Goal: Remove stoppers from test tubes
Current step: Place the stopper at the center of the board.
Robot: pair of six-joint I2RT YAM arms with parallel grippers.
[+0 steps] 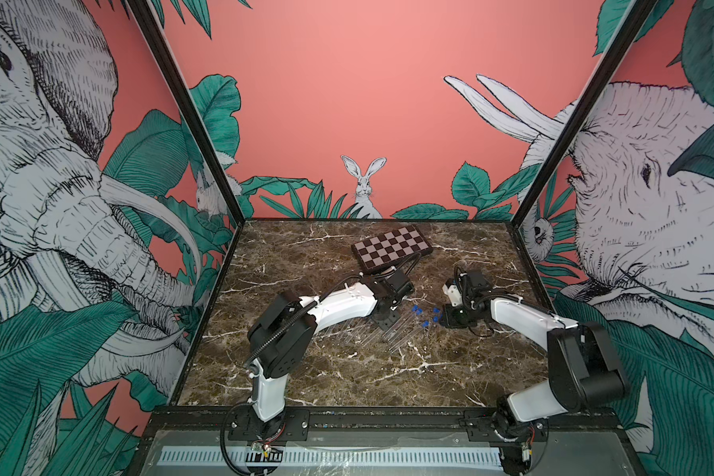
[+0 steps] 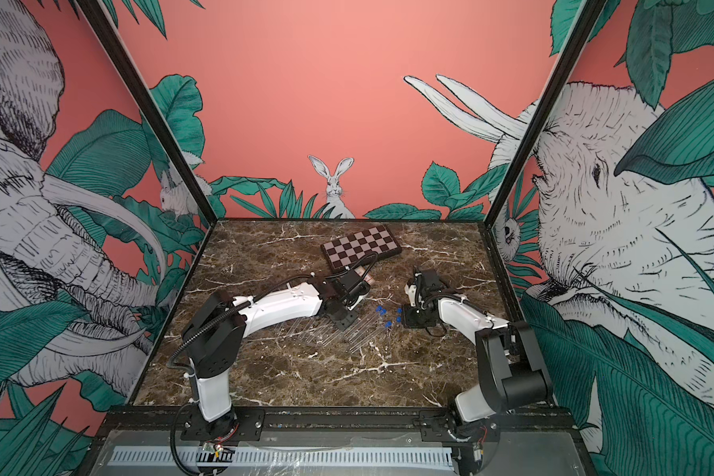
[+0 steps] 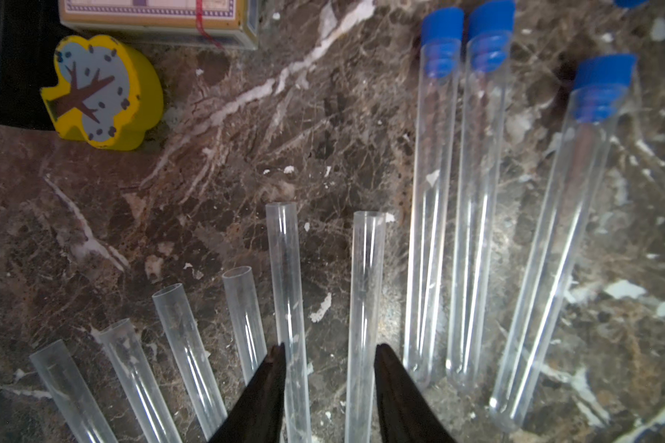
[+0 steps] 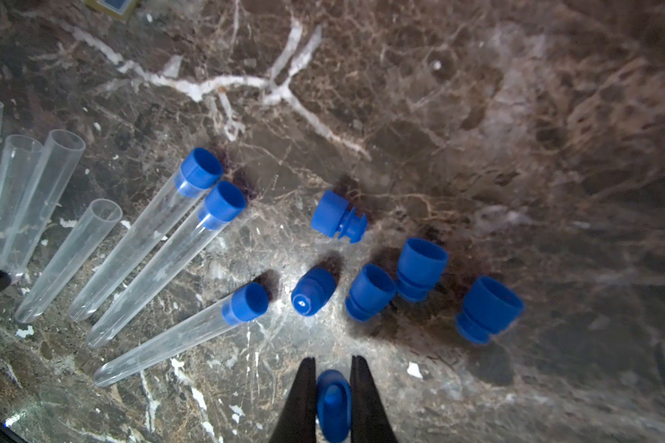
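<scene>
Six open tubes (image 3: 285, 268) lie mid-frame in a top view; three capped tubes (image 3: 434, 191) beside them are on the right. Five stoppers (image 4: 421, 264) lie loose nearby. The right gripper (image 4: 333, 360) pinches another stopper (image 4: 333, 402). The left gripper (image 3: 329, 351) is parted and holds nothing.

Nine test tubes (image 3: 430, 230) lie on the worktop (image 1: 306, 371), all on the robot's side of the one chessboard (image 1: 390, 249): six open, three plugged. There are nine blue stoppers (image 4: 421, 264): three sit in tubes, five lie loose, and one stopper (image 4: 333, 402) is pinched in the right pincer (image 4: 333, 359). Near the chessboard are one yellow tree-shaped block (image 3: 100, 92) and one cardboard box (image 3: 158, 17). Two robot arms (image 1: 339, 307) reach over the worktop.
</scene>
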